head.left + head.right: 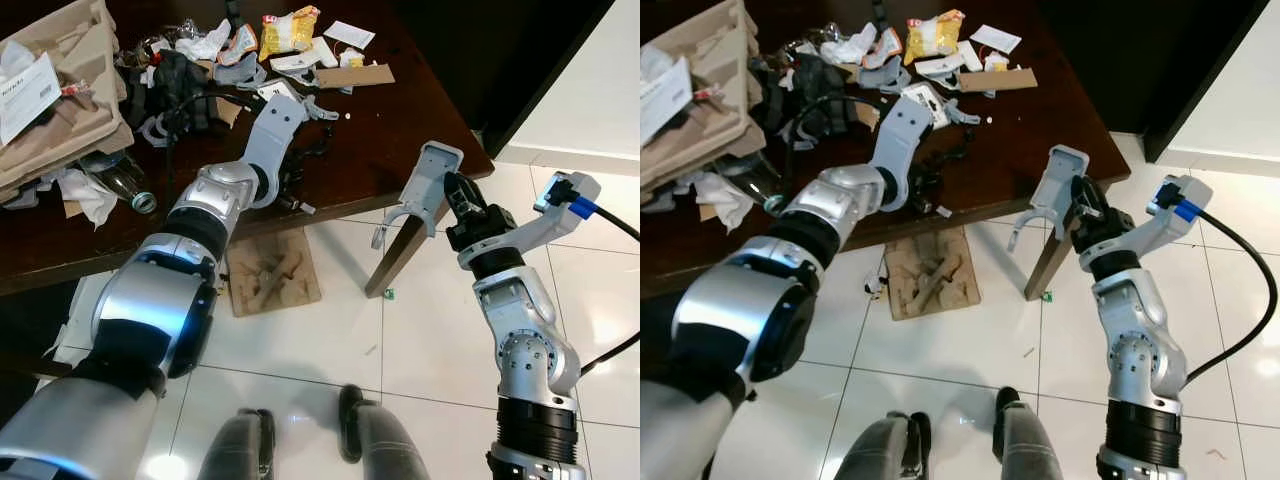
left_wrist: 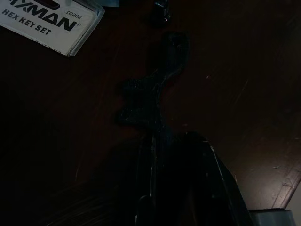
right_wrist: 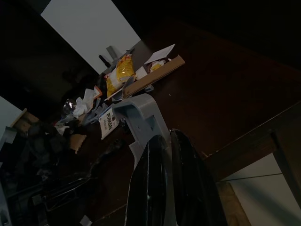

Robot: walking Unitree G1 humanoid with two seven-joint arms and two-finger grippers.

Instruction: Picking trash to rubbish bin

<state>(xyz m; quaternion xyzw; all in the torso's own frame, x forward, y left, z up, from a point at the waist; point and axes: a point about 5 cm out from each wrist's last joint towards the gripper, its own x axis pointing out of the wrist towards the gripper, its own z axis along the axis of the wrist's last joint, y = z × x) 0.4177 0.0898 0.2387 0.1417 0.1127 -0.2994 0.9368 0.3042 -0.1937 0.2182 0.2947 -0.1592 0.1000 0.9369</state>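
Grey plastic bracket (image 1: 427, 187) in right pincer (image 1: 452, 192) (beside table (image 1: 420, 110))

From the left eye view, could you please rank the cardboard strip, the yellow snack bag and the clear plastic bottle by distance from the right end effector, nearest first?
1. Cardboard strip, on the table beyond the right end effector, which is shut on a grey plastic part.
2. Yellow snack bag, at the table's far edge.
3. Clear plastic bottle, on the table's left side, past the left arm.

Your one legible item: white packaging card (image 2: 51, 21) on the dark table, printed "…XMAN", "HEX KEY SET", "D2202". Print on the far-left paper sheet (image 1: 25, 95) is too small for you to read.
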